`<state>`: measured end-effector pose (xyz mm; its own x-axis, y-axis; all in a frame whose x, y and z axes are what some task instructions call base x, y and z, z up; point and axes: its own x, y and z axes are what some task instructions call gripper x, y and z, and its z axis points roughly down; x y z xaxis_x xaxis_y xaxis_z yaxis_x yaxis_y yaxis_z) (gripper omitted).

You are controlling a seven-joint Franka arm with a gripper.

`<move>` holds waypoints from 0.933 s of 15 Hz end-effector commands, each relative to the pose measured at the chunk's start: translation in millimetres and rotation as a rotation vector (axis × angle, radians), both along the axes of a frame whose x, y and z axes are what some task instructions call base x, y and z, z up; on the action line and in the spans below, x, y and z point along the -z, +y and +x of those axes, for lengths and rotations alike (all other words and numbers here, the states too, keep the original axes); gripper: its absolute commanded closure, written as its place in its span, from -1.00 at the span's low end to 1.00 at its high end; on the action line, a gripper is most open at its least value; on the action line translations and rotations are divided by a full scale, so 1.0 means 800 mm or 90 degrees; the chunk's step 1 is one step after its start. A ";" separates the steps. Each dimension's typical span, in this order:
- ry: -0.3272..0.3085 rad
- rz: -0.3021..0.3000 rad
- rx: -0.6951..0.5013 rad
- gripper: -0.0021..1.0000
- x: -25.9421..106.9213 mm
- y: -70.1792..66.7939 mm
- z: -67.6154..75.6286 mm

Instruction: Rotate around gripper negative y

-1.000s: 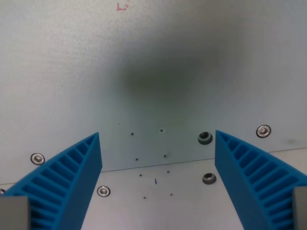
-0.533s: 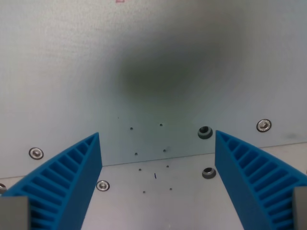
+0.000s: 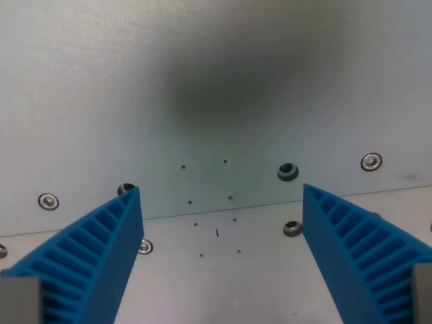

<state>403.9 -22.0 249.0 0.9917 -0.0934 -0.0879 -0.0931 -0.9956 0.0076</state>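
Nearest the camera, the end effector [image 3: 223, 250] shows as two blue ribbed fingers [image 3: 91, 260] rising from the bottom corners of the wrist view, one at the wrist view's left and one at the wrist view's right. They stand wide apart with nothing between them, and their tips hang above the surface without touching it.

Below and between them lies the pale grey metal desk [image 3: 223, 283], bare apart from its fittings. A small dark pen mark [image 3: 217, 233] sits among a cluster of tiny drilled holes [image 3: 201, 256]. A screw head [image 3: 145, 246] peeks out just beside the left finger's inner edge, and a threaded insert [image 3: 292, 228] lies near the right finger.

Farther on, a seam [image 3: 256, 202] runs across the view, slightly tilted, where one panel meets the next. Beyond it sit a second insert [image 3: 287, 171], a screw [image 3: 370, 161] toward the wrist view's right and another screw [image 3: 48, 200] toward the left. A broad soft shadow [image 3: 250, 81] darkens the far panel, which runs flat to the top edge.
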 end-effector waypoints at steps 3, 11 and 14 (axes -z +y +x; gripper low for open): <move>0.136 0.015 0.001 -1.00 -0.008 0.000 0.010; 0.195 0.020 0.001 -1.00 -0.008 0.000 0.010; 0.217 0.022 0.001 -1.00 -0.008 0.000 0.010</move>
<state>404.3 -22.1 249.6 0.9699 -0.0927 -0.2252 -0.0921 -0.9957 0.0133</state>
